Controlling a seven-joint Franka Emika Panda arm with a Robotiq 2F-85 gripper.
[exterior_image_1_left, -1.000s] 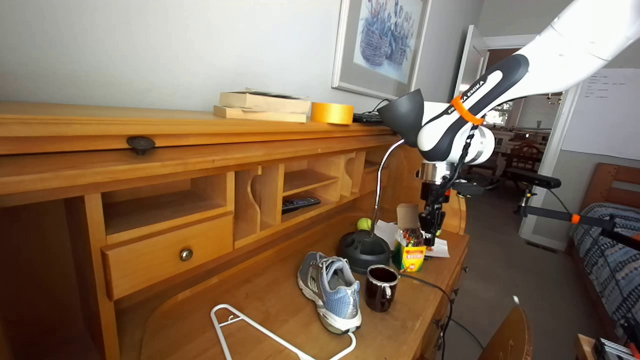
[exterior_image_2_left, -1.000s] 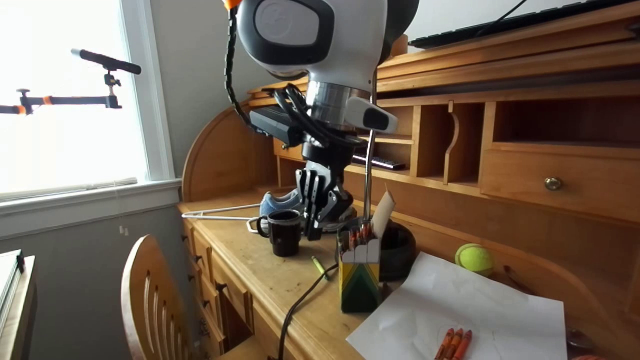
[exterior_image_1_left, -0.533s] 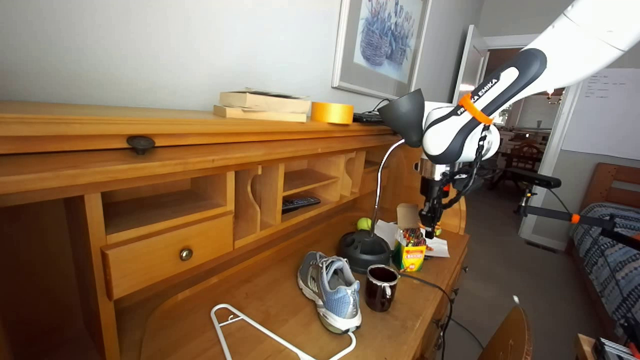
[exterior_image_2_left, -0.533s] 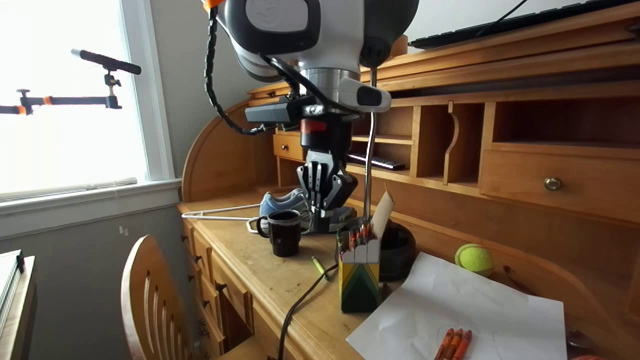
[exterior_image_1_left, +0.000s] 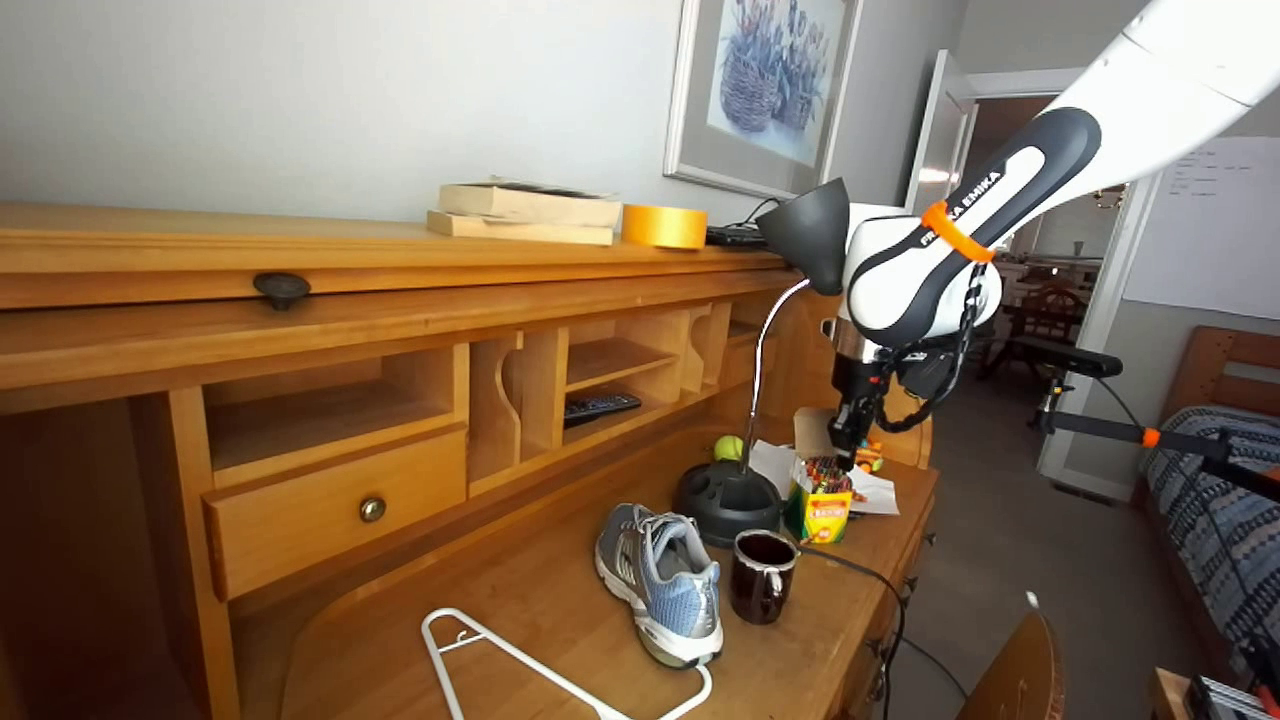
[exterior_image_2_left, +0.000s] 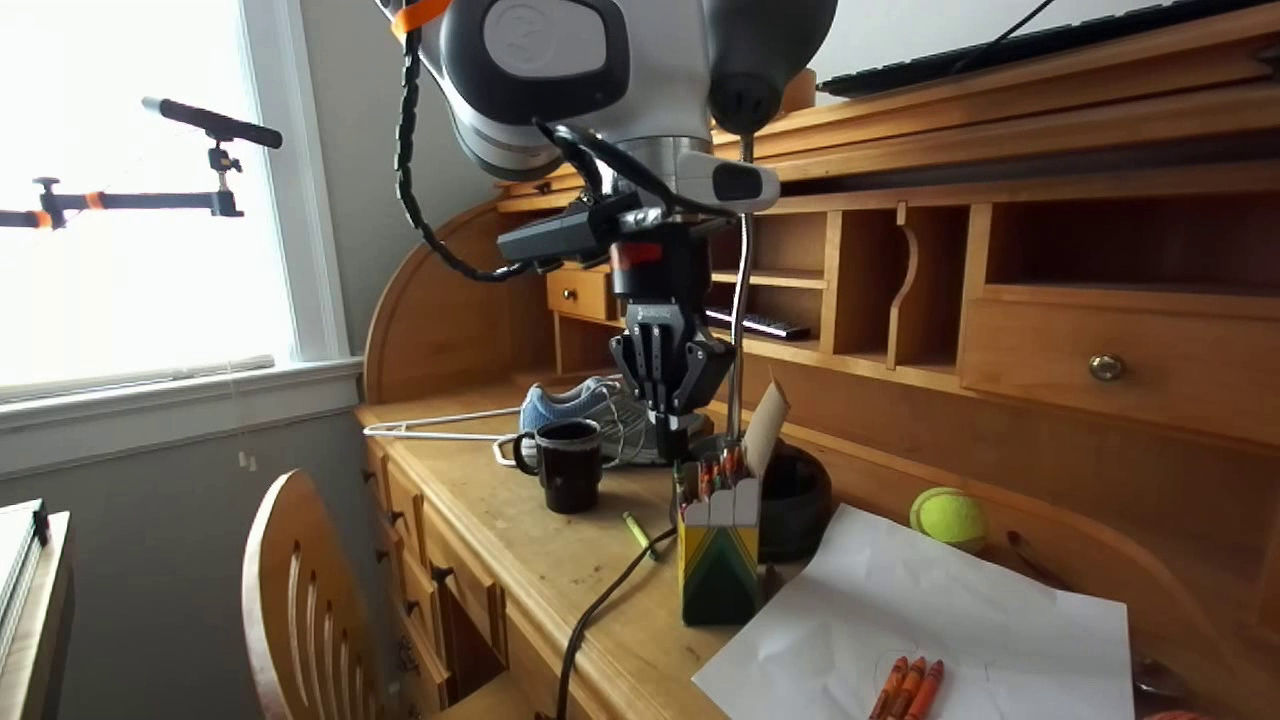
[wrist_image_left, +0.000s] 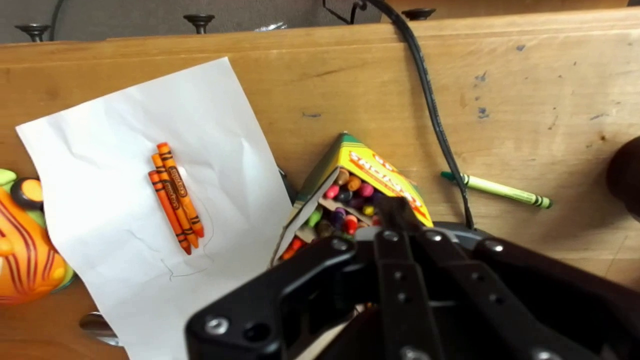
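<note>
In an exterior view, left to right, the desktop (exterior_image_1_left: 550, 600) carries a hanger (exterior_image_1_left: 540, 667), a shoe (exterior_image_1_left: 675, 600), a lamp base (exterior_image_1_left: 730, 505) toward the back edge and a mug (exterior_image_1_left: 755, 590) nearer the front edge. Next stands the crayon box (exterior_image_1_left: 825, 518), upright, close beside the lamp base on its front-edge side. The gripper (exterior_image_1_left: 845, 463) is closed by the box's open top; whether they touch cannot be told. The wrist view shows neither hanger nor shoe but, from its left, an orange toy (wrist_image_left: 27, 250), three orange crayons (wrist_image_left: 175, 201) on paper (wrist_image_left: 240, 200), then a cord (wrist_image_left: 434, 115) crossing a green crayon (wrist_image_left: 500, 190).
</note>
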